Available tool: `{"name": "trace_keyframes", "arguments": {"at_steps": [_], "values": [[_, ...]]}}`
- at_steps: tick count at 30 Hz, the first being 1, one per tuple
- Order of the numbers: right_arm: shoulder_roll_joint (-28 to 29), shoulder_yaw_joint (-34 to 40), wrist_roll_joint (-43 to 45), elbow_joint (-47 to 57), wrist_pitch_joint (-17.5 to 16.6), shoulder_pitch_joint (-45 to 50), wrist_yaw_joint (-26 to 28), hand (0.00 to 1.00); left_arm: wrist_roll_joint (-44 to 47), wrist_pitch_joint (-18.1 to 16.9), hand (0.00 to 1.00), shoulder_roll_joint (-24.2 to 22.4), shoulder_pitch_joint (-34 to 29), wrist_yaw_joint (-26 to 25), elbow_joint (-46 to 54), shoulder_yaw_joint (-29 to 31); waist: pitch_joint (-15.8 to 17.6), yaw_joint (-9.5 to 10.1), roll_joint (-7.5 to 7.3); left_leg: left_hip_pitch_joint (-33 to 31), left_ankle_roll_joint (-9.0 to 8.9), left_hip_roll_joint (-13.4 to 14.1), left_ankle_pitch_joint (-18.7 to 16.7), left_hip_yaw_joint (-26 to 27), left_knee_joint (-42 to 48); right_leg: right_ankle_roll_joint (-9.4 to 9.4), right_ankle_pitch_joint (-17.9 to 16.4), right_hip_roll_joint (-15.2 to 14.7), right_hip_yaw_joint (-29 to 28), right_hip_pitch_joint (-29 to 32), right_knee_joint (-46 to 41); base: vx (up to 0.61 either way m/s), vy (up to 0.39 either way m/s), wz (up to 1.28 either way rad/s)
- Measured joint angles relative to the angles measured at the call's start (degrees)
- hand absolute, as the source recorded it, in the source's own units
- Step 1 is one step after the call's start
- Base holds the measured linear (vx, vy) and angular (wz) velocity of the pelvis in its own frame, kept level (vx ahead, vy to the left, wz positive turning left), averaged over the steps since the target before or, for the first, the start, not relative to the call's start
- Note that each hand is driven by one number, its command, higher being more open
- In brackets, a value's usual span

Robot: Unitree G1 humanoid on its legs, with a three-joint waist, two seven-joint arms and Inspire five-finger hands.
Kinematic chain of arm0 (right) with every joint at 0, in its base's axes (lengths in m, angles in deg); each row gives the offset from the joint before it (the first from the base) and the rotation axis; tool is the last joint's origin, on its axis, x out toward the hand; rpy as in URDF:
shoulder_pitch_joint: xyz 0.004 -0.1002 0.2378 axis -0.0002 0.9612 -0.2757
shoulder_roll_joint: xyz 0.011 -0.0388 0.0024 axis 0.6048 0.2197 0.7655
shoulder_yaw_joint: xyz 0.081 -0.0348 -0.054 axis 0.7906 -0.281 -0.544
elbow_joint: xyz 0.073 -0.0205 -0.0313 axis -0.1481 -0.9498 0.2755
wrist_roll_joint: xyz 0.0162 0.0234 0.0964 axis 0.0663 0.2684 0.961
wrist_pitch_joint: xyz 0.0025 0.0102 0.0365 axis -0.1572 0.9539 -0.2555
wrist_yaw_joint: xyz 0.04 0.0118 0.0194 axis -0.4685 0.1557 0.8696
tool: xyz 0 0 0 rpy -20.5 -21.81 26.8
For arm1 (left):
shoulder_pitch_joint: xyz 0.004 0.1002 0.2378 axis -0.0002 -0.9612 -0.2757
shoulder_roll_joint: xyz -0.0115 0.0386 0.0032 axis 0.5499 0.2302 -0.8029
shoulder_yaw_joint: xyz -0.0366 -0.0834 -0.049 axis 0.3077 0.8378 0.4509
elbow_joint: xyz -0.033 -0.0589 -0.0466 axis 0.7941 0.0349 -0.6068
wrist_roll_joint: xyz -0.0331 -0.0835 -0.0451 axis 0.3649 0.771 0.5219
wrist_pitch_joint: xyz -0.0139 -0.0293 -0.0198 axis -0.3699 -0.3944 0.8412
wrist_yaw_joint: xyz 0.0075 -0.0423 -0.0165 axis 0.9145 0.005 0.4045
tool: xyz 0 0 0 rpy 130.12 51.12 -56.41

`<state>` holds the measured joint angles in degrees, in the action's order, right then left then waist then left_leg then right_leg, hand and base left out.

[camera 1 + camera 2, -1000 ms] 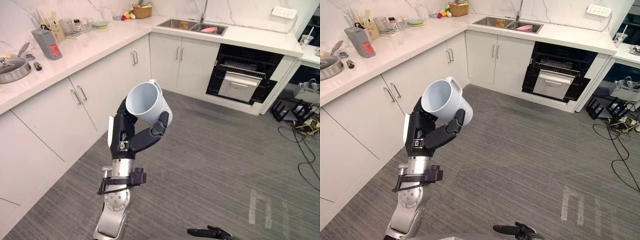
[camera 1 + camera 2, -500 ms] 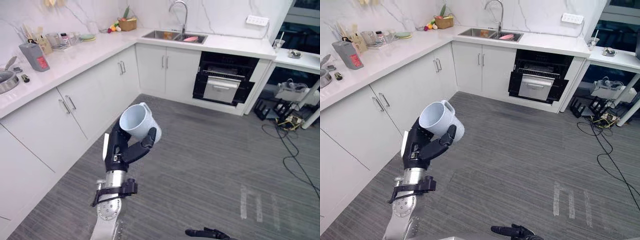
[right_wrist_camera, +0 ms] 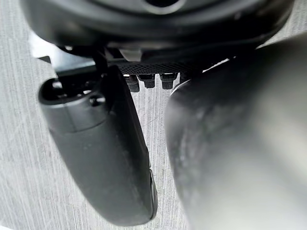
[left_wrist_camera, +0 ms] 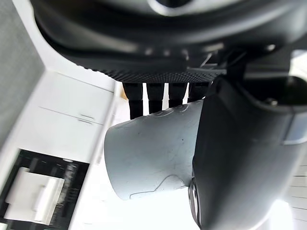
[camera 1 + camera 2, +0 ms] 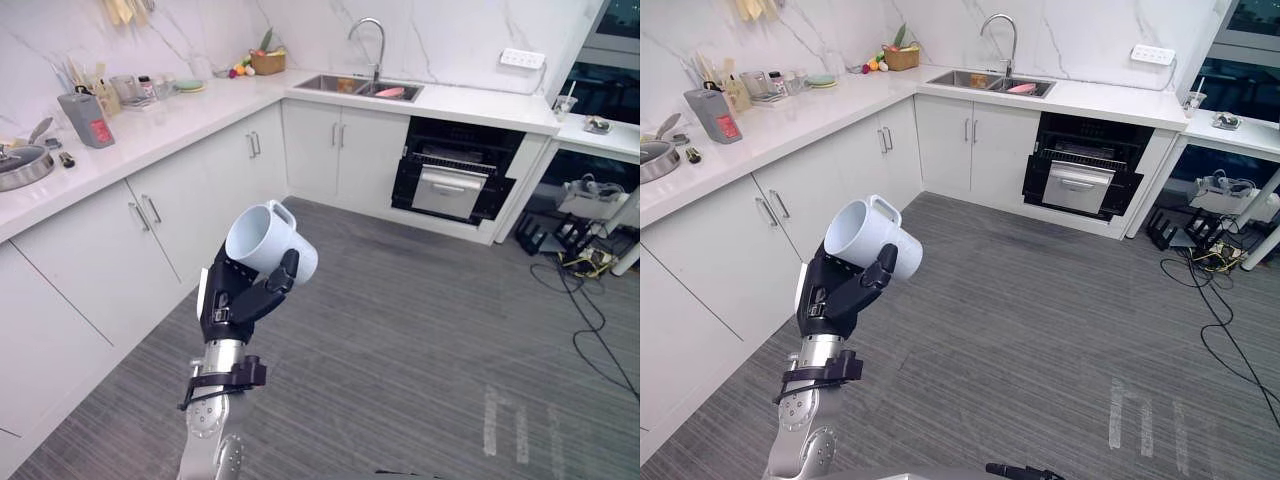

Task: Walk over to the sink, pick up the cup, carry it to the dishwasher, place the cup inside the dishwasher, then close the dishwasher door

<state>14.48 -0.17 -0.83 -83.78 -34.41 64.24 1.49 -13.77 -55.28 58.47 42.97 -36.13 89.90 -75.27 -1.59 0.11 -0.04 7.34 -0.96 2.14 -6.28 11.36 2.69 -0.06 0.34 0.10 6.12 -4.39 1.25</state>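
We hold the cup (image 5: pixel 268 238) over the floor (image 5: pixel 420 330) with the left hand (image 5: pixel 235 295) curled round its body, the safest hold, since it is likely light, stiff, slick and breakable, while the right hand (image 3: pixel 96 143) hangs relaxed and empty.

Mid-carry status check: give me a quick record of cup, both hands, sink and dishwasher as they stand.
cup: white, tilted, held up over the floor
left hand: curled round the cup
right hand: relaxed, empty, over the floor
sink: in the far counter
dishwasher: open, under the counter right of the sink
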Motion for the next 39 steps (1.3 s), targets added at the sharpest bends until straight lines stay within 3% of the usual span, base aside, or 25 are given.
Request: {"name": "trace_keyframes", "arguments": {"at_steps": [4,6,7,8,11,12,13,14,15,17,20,21,22,24,25,27,28,29,31,33,34,35,36,38,39], "values": [[-0.4,-0.1,1.2,0.6,1.4,-1.2,1.0,1.00,0.0,0.0,0.00,-0.8,-1.5,0.0,2.2,0.6,3.7,0.94,0.36,-4.2,-2.17,5.1,-9.6,1.2,19.2,-1.67,-6.4,2.5,-1.7,0.6,-8.3,-0.01,-0.048,-0.25],[-0.6,-0.8,2.2,2.9,3.6,-1.1,0.7,1.00,0.0,0.0,0.00,-1.6,-3.8,1.2,6.3,1.4,5.7,1.39,0.47,-16.7,-0.07,9.8,-7.3,-0.3,46.3,-3.59,-9.9,4.2,-2.8,1.9,-14.1,0.00,-0.035,-0.28],[-0.7,-0.6,2.8,3.3,4.0,-0.9,0.5,1.00,0.0,-0.1,0.00,-2.1,-4.5,1.7,7.3,1.6,5.9,1.56,0.70,-19.1,-0.21,10.6,-7.1,-0.9,50.9,-3.94,-10.3,4.5,-3.0,1.7,-14.6,0.09,0.034,-0.23],[-0.9,-0.4,4.1,3.3,4.7,-0.4,0.3,1.00,0.1,-0.8,0.00,-2.2,-5.0,2.8,7.8,1.9,6.1,1.79,0.77,-22.0,-0.66,10.4,-9.0,-1.4,52.2,-4.15,-11.1,4.6,-3.3,1.3,-15.1,0.15,0.098,-0.14],[-0.8,0.9,3.7,2.0,5.5,-1.6,0.3,1.00,0.5,-1.2,0.00,-1.9,-4.8,4.3,7.3,3.7,8.4,1.74,0.29,-22.7,-1.84,5.3,-9.5,-0.9,33.5,-3.16,-12.0,2.2,-4.7,-1.4,-14.0,0.19,0.150,-0.19],[-1.1,1.9,2.1,0.9,5.4,-1.9,0.7,1.00,0.4,-1.4,0.00,-2.3,-4.8,4.0,7.0,4.3,8.8,1.99,0.56,-22.4,-3.58,3.5,-2.5,-1.7,21.9,-2.33,-12.5,1.3,-6.3,-3.0,-11.6,0.30,0.245,-0.44],[-1.3,2.2,1.4,0.2,5.3,-2.0,1.0,1.00,0.1,-1.8,0.00,-2.7,-4.9,3.3,6.4,4.5,8.7,2.62,1.56,-21.3,-4.51,2.7,0.0,-2.1,20.7,-1.56,-12.8,1.1,-8.5,-4.4,-9.8,0.30,0.228,-0.49],[-1.2,2.4,0.9,0.1,5.3,-2.1,1.0,1.00,-0.2,-2.6,0.00,-3.0,-4.7,2.7,5.6,4.7,8.8,3.18,1.54,-21.0,-3.48,1.5,-1.0,-2.7,20.9,-0.90,-12.7,1.1,-9.9,-5.0,-9.9,0.38,0.223,-0.49],[-0.9,3.0,0.4,0.6,5.2,-2.2,0.9,1.00,-0.9,-3.6,0.00,-3.6,-3.8,1.0,4.0,5.1,9.1,3.49,1.04,-21.4,0.17,-0.9,-3.6,-3.2,22.9,1.32,-14.8,-0.3,-12.1,-3.9,-14.0,0.37,0.208,-0.30],[-0.6,3.8,-0.3,0.6,5.2,-2.1,0.3,1.00,-0.9,-3.5,0.00,-3.6,-3.5,0.2,2.3,5.0,8.7,3.15,0.59,-21.1,3.82,-1.9,-5.7,-1.2,25.0,3.67,-18.5,-1.8,-12.4,-2.6,-19.8,0.33,0.181,-0.11],[-0.1,4.0,-0.2,1.3,5.1,-1.8,-0.5,1.00,-0.8,-2.5,0.00,-2.8,-3.5,0.5,2.3,3.9,7.9,3.00,-0.12,-16.4,6.25,-4.2,-7.2,-0.2,22.2,8.93,-19.6,-3.0,-12.3,0.9,-35.9,0.30,0.113,0.07],[0.5,5.0,-0.2,0.5,5.1,-1.8,-0.5,1.00,-0.8,-1.2,0.00,-2.0,-3.5,1.2,3.1,3.6,6.9,2.85,-0.67,-13.5,7.08,-5.5,-7.2,-0.1,19.9,14.06,-17.0,-3.1,-12.1,1.8,-43.2,0.28,0.043,0.13],[0.6,5.1,-0.2,0.0,5.1,-1.8,-0.6,1.00,-0.8,-0.5,0.00,-1.7,-3.5,1.4,3.8,3.2,6.4,2.77,-0.74,-12.3,7.62,-6.0,-7.5,0.0,19.2,15.76,-15.3,-3.1,-11.8,2.4,-46.3,0.38,0.033,0.02],[1.2,6.3,-1.2,0.2,4.2,-1.9,-0.6,1.00,-1.0,1.9,0.00,-1.4,-3.6,1.3,10.2,2.3,5.4,2.91,-1.99,-8.3,8.29,-8.0,-9.6,0.5,17.3,14.64,-6.9,-6.6,-8.2,8.0,-59.4,0.40,0.004,-0.18],[1.2,6.8,-1.2,0.6,3.6,-1.9,-0.5,1.00,-1.2,2.1,0.00,-1.4,-3.5,1.3,11.7,2.0,5.4,2.56,-2.02,-7.3,8.57,-8.1,-10.0,0.6,17.0,13.58,-6.7,-7.7,-6.9,9.9,-63.2,0.43,-0.061,-0.14],[1.7,7.5,-1.4,2.4,1.6,-1.7,0.6,1.00,-3.0,2.2,0.00,-1.5,-2.7,0.7,15.2,0.4,5.6,1.00,-1.28,-2.4,6.95,-6.2,-10.8,0.1,15.5,7.80,-10.3,-7.2,-3.4,14.7,-69.3,0.39,-0.099,0.01],[2.6,8.0,-1.2,3.2,0.7,-1.5,1.2,1.00,-3.4,2.1,0.00,-1.5,-0.7,0.3,15.8,-0.9,5.7,0.37,-0.88,0.2,5.83,-3.8,-11.2,-0.8,14.2,4.80,-13.0,-5.2,-1.0,17.3,-67.0,0.29,-0.099,0.10],[2.9,8.1,-1.0,3.6,0.5,-1.2,1.7,1.00,-3.3,2.1,0.00,-1.5,0.7,0.1,15.7,-1.7,5.7,0.29,-0.81,1.5,5.23,-2.6,-11.0,-1.1,12.9,3.69,-14.1,-4.5,0.5,18.7,-63.9,0.37,-0.135,0.19],[3.6,8.1,-0.3,5.8,-0.4,-0.1,2.3,1.00,-3.3,2.1,0.00,-1.6,5.9,-0.2,14.8,-3.8,5.8,-0.48,-0.60,4.5,3.95,1.1,-10.4,-2.9,10.0,2.66,-14.4,-2.9,4.7,22.8,-43.2,0.48,-0.193,0.33],[3.8,7.4,0.4,7.3,-0.7,0.5,2.1,1.00,-3.0,2.3,0.00,-2.5,6.9,-0.2,13.2,-3.7,5.9,-1.41,-0.59,6.5,1.90,2.0,-11.5,-4.6,11.9,2.80,-8.1,-1.7,0.1,22.4,-26.0,0.46,-0.234,0.36],[3.6,6.6,1.0,7.5,-0.8,0.7,2.0,1.00,-3.0,2.5,0.00,-2.8,6.5,-0.3,13.1,-3.6,5.8,-1.63,-0.87,7.4,0.52,1.8,-12.5,-5.3,13.1,2.70,-5.1,-1.8,-2.2,21.9,-23.4,0.51,-0.303,0.55],[3.6,5.4,1.2,8.2,-1.2,1.6,1.6,1.00,-3.1,2.4,0.00,-2.8,5.4,-0.2,13.1,-3.7,5.3,-2.53,-2.05,8.6,-1.31,0.9,-15.3,-7.1,15.4,2.39,1.4,-3.1,-5.6,20.8,-22.4,0.62,-0.353,0.55],[1.0,5.3,2.0,8.8,-1.2,1.2,1.7,1.00,-3.4,1.6,0.00,-4.7,3.8,-0.2,11.3,-4.2,5.3,-2.54,1.17,9.7,-1.99,3.7,-18.0,-8.0,17.2,2.68,-1.9,-1.1,-4.0,21.4,-27.3,0.52,-0.292,0.48],[-0.4,3.6,2.2,8.7,-0.6,0.0,0.9,1.00,-3.5,1.5,0.00,-5.8,1.8,-0.2,10.2,-4.5,4.9,-2.32,3.62,7.9,-1.63,6.0,-17.0,-9.9,23.7,1.38,-6.6,0.6,-2.0,21.3,-29.9,0.46,-0.290,0.14],[-0.3,3.6,2.3,9.0,-0.2,-0.1,0.9,1.00,-3.5,1.5,0.00,-5.8,1.5,-0.2,9.9,-4.5,5.1,-2.20,3.90,6.1,-1.84,6.8,-16.1,-10.4,28.0,0.54,-7.8,1.3,-1.6,20.6,-29.8,0.49,-0.361,0.19]]}}
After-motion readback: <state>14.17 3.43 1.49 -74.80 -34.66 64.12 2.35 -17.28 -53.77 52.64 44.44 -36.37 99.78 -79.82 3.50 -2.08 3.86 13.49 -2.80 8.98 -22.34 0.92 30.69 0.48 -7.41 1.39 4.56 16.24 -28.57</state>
